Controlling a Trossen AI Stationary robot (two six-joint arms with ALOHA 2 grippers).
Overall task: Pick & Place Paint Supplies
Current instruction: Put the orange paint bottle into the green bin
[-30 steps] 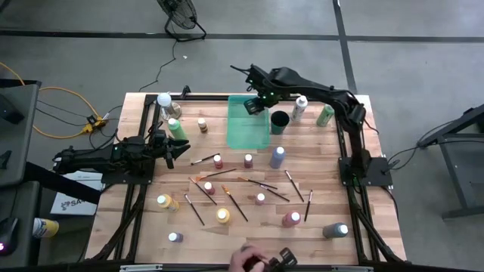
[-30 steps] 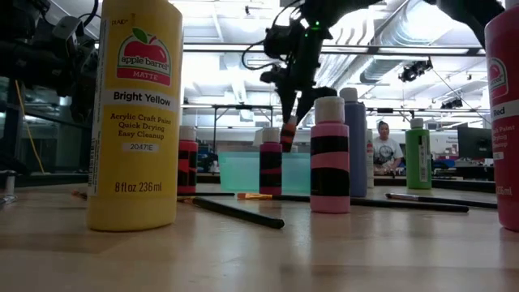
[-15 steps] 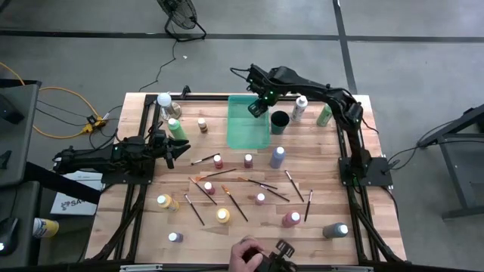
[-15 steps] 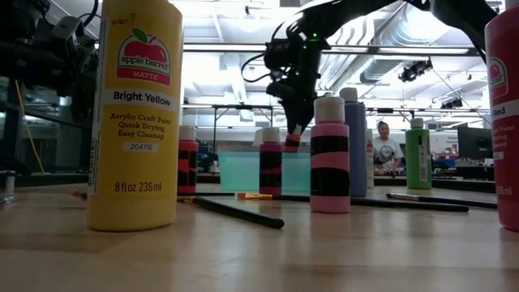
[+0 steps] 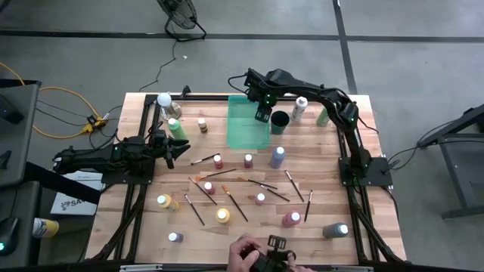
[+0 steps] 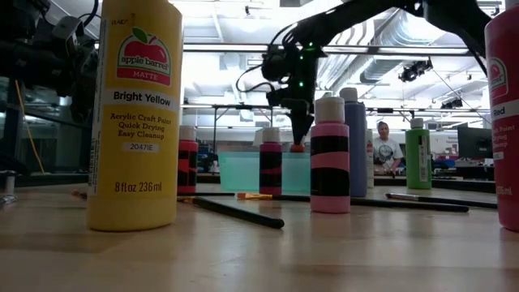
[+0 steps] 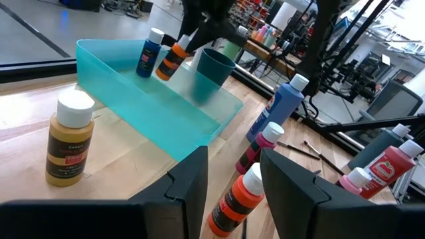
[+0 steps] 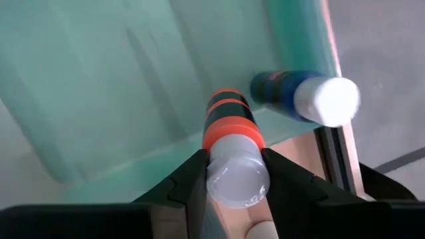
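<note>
1. Fingers (image 8: 189, 179) of my right gripper (image 5: 262, 113) pinch the white cap of an orange bottle (image 8: 229, 123); bottle hangs cap-up, long axis tilted, over the teal bin (image 5: 246, 132).
2. Blue bottle (image 8: 292, 93) stands in the bin near its far rim; rest of the bin floor bare.
3. Left gripper (image 5: 168, 153) waits at the counter's (image 5: 318, 162) left edge, half-open, holding nothing.
4. Brushes (image 5: 234, 202) scattered mid-counter.

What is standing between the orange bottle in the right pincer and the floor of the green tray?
Nothing visible. The right pincer holds the orange bottle above the green tray, and the floor below it is bare. A blue bottle stands aside, near the tray's wall.
</note>
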